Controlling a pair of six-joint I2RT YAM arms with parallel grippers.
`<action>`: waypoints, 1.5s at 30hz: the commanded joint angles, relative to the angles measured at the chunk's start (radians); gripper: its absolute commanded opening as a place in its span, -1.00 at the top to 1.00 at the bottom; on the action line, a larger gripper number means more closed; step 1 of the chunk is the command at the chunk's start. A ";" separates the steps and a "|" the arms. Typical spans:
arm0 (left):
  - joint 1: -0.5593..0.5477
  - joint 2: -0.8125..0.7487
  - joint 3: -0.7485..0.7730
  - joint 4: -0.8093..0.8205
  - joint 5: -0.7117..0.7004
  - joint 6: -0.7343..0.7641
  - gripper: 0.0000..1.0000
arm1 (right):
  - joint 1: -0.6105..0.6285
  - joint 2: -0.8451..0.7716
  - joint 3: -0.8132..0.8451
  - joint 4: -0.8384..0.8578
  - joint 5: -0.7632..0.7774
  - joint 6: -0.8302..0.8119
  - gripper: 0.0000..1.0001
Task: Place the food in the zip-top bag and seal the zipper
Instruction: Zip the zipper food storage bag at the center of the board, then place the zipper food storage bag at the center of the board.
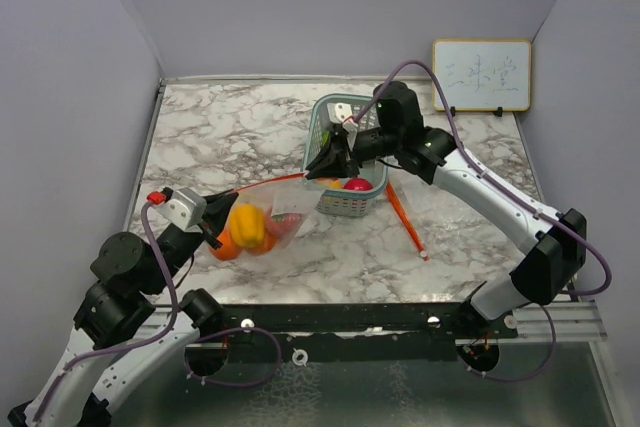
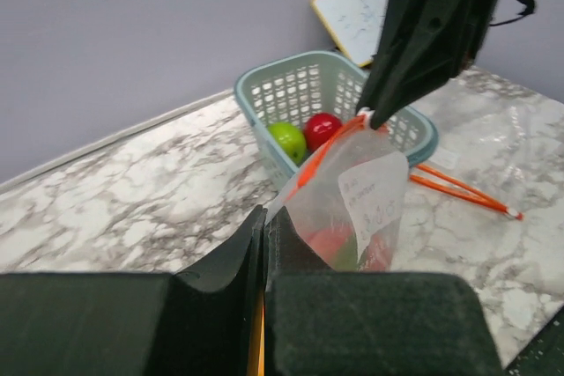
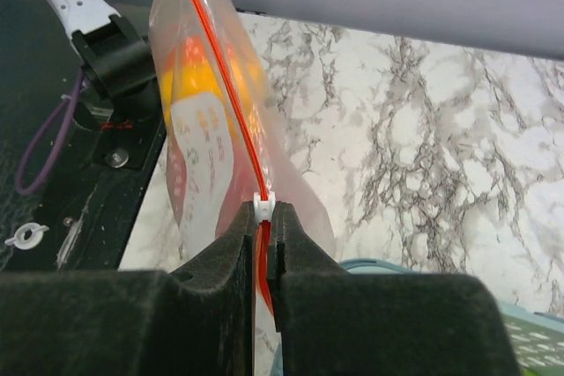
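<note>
A clear zip-top bag [image 1: 283,209] with an orange-red zipper is stretched between my two grippers above the table. My left gripper [image 1: 213,231] is shut on the bag's near-left corner [image 2: 264,217]. My right gripper [image 1: 322,169] is shut on the zipper at its white slider [image 3: 262,206], at the basket end of the bag. Inside the bag are a yellow fruit [image 1: 250,224], an orange fruit [image 1: 226,245] and red pieces [image 2: 333,242]. A pale teal lattice basket [image 1: 326,112] behind the bag holds a red fruit [image 2: 322,129] and a green fruit [image 2: 286,140].
An orange-red strip [image 1: 405,217] lies on the marble table right of the basket. A small whiteboard [image 1: 481,74] leans on the back right wall. Grey walls close in the table at the left, back and right.
</note>
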State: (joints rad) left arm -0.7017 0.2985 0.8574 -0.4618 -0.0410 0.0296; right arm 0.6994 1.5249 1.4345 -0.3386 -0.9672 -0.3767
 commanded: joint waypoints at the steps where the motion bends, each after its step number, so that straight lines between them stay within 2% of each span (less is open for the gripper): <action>1: 0.001 -0.045 0.052 0.046 -0.261 0.030 1.00 | -0.056 0.018 -0.033 -0.044 0.004 -0.041 0.96; 6: 0.001 -0.049 0.042 0.081 -0.377 0.042 1.00 | -0.080 0.023 -0.041 -0.072 0.060 -0.067 0.96; 14: -0.001 -0.001 0.040 0.132 -0.435 0.055 1.00 | -0.097 -0.005 -0.061 -0.030 0.132 -0.033 0.96; 15: 0.000 0.009 0.039 0.142 -0.442 0.056 1.00 | -0.097 -0.013 -0.062 -0.002 0.159 -0.004 0.89; 17: 0.000 0.035 0.034 0.176 -0.469 0.039 1.00 | -0.098 -0.027 -0.053 0.063 0.236 0.091 -0.18; 20: -0.001 0.082 -0.002 0.283 -0.547 -0.003 1.00 | -0.098 -0.050 -0.020 0.121 0.377 0.256 -0.67; 22: -0.001 0.126 -0.011 0.349 -0.636 -0.038 1.00 | -0.099 -0.073 -0.006 0.131 0.550 0.357 -1.00; 25: 0.000 0.197 -0.039 0.455 -0.794 -0.112 1.00 | -0.111 -0.109 -0.013 0.098 0.847 0.475 -0.99; 30: 0.000 0.286 -0.180 0.610 -0.884 -0.266 1.00 | -0.148 -0.173 -0.140 0.018 1.225 0.629 -0.99; 31: 0.001 0.342 -0.229 0.621 -0.904 -0.364 0.26 | -0.155 -0.183 -0.192 -0.057 1.361 0.679 -0.99; 33: 0.003 0.378 -0.240 0.595 -0.902 -0.415 -0.19 | -0.164 -0.190 -0.219 -0.124 1.417 0.733 -0.99; 35: 0.003 0.392 -0.243 0.596 -0.875 -0.417 -0.76 | -0.168 -0.209 -0.262 -0.150 1.426 0.768 -0.99; 36: 0.004 0.388 -0.244 0.604 -0.854 -0.411 -0.95 | -0.170 -0.222 -0.287 -0.155 1.424 0.782 -1.00; 40: 0.005 0.315 -0.238 0.640 -0.743 -0.343 -0.98 | -0.175 -0.232 -0.375 -0.176 1.392 0.855 -1.00; 45: 0.006 0.225 -0.233 0.642 -0.580 -0.320 -0.98 | -0.185 -0.165 -0.453 -0.166 1.364 0.909 -0.98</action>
State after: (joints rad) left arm -0.7013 0.5838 0.5972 0.1299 -0.7734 -0.3115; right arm 0.5282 1.3266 1.0351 -0.4747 0.3733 0.4469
